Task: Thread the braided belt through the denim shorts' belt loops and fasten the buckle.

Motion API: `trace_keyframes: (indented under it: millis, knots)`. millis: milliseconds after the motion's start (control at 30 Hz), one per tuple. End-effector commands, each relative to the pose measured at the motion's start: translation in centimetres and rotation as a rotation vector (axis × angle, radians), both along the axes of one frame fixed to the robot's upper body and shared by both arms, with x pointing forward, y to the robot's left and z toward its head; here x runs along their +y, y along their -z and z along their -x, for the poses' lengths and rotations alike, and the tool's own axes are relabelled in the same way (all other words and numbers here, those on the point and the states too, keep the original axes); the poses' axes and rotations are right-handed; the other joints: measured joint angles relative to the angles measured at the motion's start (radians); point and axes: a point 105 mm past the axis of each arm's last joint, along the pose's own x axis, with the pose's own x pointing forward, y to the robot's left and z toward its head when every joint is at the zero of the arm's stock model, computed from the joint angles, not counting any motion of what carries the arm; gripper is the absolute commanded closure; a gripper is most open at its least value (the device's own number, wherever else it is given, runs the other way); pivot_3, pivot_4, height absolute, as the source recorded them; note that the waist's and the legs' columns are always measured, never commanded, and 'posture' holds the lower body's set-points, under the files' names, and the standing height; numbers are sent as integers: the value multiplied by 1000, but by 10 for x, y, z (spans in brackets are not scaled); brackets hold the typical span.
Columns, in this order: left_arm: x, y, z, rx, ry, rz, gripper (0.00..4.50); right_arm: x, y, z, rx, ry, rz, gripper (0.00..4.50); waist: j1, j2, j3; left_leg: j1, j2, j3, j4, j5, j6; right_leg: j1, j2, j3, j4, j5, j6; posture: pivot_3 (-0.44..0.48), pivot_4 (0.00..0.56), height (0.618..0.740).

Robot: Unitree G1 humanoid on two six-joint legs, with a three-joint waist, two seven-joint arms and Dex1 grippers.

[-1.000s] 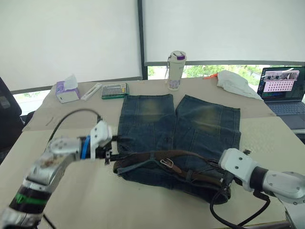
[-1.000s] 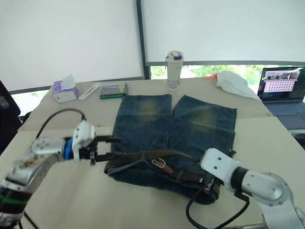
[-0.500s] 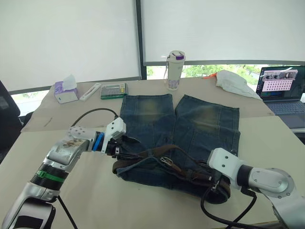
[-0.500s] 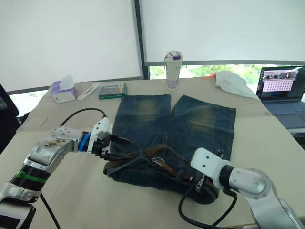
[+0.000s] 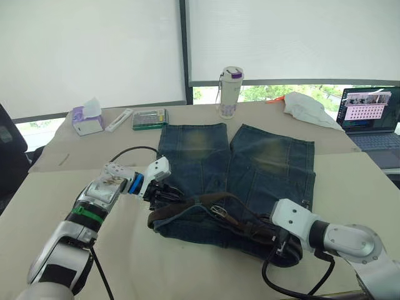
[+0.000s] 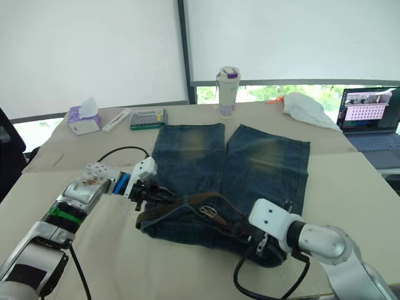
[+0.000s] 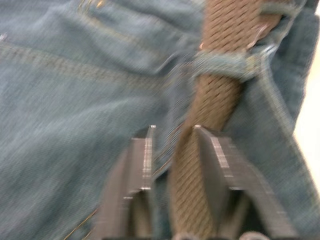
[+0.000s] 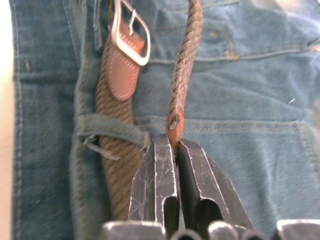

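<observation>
Left gripper [image 7: 172,150] has advanced onto the denim shorts [image 5: 206,156], jaws apart astride the braided belt [image 7: 215,95]. Right gripper [image 8: 175,150] pinches the belt's free tip; the buckle [image 8: 131,31] lies just beside, strap running lengthwise toward it.

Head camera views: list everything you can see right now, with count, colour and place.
table: one, beige, under everything.
denim shorts: one, faded blue, table centre, waistband toward the robot.
braided belt: one, brown, along the waistband, under a belt loop.
buckle: one, silver, lying on the waistband.
bottle: one, white with purple lid, beyond the shorts.
tissue box: one, purple, far left.
green case: one, beside the tissues.
white cloth: one, far right.
laptop: one, open, right edge.
left gripper: black fingers straddle the belt.
right gripper: shut on the belt's tip.
</observation>
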Motion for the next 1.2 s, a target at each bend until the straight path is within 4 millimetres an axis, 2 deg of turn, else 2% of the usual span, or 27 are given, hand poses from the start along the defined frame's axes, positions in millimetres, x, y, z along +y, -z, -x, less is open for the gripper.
trace_keyframes:
  millis: [33, 200, 300, 467, 533, 600, 733, 867, 900, 1033, 1200]
  knots:
    - [-2, 5, 0, -52, 120, -76, 3563, 6, -13, 6, -72, -22, 0, 4500, -1, 0, 0, 0, 0, 0, 0, 0, 0, 0, 0, 0, 0, 0, 0, 0, 150, 740]
    - [-18, 6, 7, 53, 173, 1, 3563, 2, -11, 15, -74, 18, -5, 4500, 0, 0, 0, -1, 0, -1, 2, 0, 0, 0, 0, 0, 0, 0, 0, 0, 150, 740]
    - [-21, 10, 6, 58, 208, -25, 2785, 1, -10, 15, -81, 46, -13, 4500, -3, 0, 0, -3, 0, -1, 6, -1, 1, 0, 0, -1, 2, 0, 0, 0, 150, 740]
    - [-28, 11, -1, 26, 217, -36, 1102, -2, -9, 17, -93, 74, -19, 4500, -1, 0, 0, -4, 0, -1, 7, -1, 2, 0, 0, -1, 3, 0, 0, 0, 150, 740]
    - [-25, 12, -1, 30, 239, -54, 1102, -3, -8, 16, -101, 83, -13, 4500, -4, 0, 0, -4, 0, -1, 7, -1, 2, 0, 0, -1, 3, 0, 0, 0, 150, 740]
    - [-24, 13, -1, 47, 238, -59, 1562, -5, -8, 15, -112, 96, -11, 4500, -5, 0, 0, -3, 0, -1, 7, -1, 2, 0, 0, -1, 3, 0, 0, 0, 150, 740]
    - [-23, 11, 2, 129, 224, -49, 2915, -7, -11, 7, -150, 122, -3, 4500, -5, 0, 0, -3, -1, -1, 7, -1, 2, 0, 1, -1, 4, 0, 1, 0, 150, 740]
    - [-22, -3, 1, 285, 144, 18, 4269, -7, -12, 4, -176, 107, 28, 4500, -5, 0, 0, -4, -1, -1, 8, -1, 2, 0, 1, -1, 4, -1, 1, 0, 150, 740]
    - [-20, -8, 1, 317, 126, 32, 4443, -7, -12, 3, -186, 101, 40, 4500, -6, 0, 0, -4, -1, -1, 8, -2, 3, 0, 1, -1, 5, -1, 1, 0, 150, 740]
    - [-15, -21, -1, 420, 61, 70, 4443, -5, -11, 0, -238, 38, 130, 4500, -9, 0, -1, -3, -1, -1, 8, -2, 3, -1, 2, -1, 6, -1, 2, 0, 150, 740]
    - [-10, -28, 15, 528, 86, 55, 4443, 2, -13, 1, -307, -68, 222, 4500, -20, 0, -1, -2, -2, -1, 8, -2, 3, -1, 3, 0, 6, -2, 3, 0, 150, 740]
